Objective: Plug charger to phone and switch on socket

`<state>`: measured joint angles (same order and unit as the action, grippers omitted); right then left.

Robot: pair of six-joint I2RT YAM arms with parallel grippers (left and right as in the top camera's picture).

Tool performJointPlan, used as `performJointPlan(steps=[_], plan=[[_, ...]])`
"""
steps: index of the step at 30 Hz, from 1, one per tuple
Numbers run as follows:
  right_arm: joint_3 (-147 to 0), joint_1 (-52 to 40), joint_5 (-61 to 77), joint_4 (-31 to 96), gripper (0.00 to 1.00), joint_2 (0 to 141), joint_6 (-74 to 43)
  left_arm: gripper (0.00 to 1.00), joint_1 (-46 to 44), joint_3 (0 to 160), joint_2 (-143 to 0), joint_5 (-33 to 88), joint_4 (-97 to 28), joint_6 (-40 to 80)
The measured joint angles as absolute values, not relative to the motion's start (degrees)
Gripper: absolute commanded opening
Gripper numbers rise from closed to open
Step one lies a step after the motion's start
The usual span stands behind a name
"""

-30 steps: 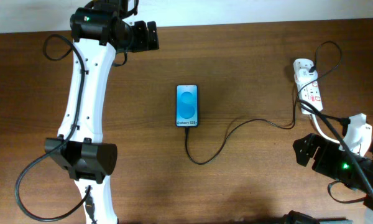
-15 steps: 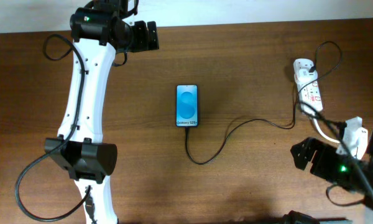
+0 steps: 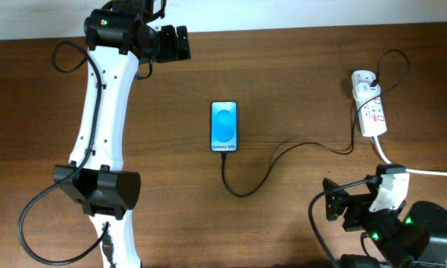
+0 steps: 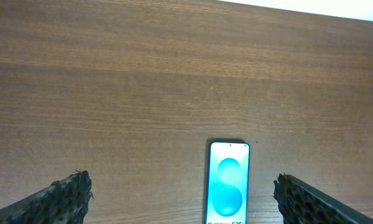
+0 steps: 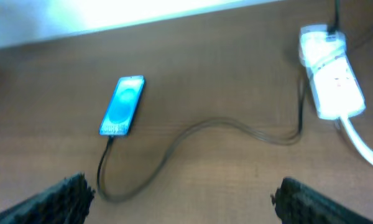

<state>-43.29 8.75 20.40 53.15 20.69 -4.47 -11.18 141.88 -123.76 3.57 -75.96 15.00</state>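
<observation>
Overhead, socket (image 3: 370,112) and charger (image 3: 305,142), left wrist, phone (image 4: 229,183)

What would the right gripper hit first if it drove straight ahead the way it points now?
Probably the thin black charger cable on the brown wooden table, centred ahead of the right gripper; depth is unclear.

The only legible writing is the small line "Galaxy S25+", printed across the lower end of the screen, as the overhead view shows it, on the slim black-edged smartphone with a bright blue screen (image 3: 224,126), while the red markings on the white elongated plastic power strip (image 3: 372,113), well to that smartphone's right, are too small to read.
</observation>
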Motion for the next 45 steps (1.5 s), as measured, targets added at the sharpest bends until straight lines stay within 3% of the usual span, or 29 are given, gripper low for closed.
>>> performJointPlan(steps=[6,10,16,23,27,32,45], plan=[[-21.61,4.01,18.09,25.32,0.98,6.59,-4.16,1.0,-11.18,141.86,-123.76,3.55,-75.99,15.0],[-13.82,4.01,17.06,15.88,0.98,0.89,-3.6,0.99,-11.18,141.86,-123.76,3.57,-76.05,15.0],[-10.57,3.97,11.38,6.46,0.98,0.91,-2.33,0.99,-11.18,141.86,-123.76,3.55,-76.03,15.0],[-1.5,3.9,10.35,-13.04,0.98,0.73,2.26,0.99,-11.18,141.86,-123.76,3.55,-76.01,15.0],[-0.64,3.9,10.35,-12.12,0.98,0.69,3.53,0.99,-11.18,141.86,-123.76,3.55,-76.05,15.0],[-0.6,3.9,10.11,3.29,0.98,0.64,3.95,0.99,-11.18,141.86,-123.76,3.55,-76.05,15.0],[-0.6,3.9,8.16,3.55,0.98,0.64,3.33,0.99,-11.18,141.86,-123.76,3.55,-76.03,15.0]])
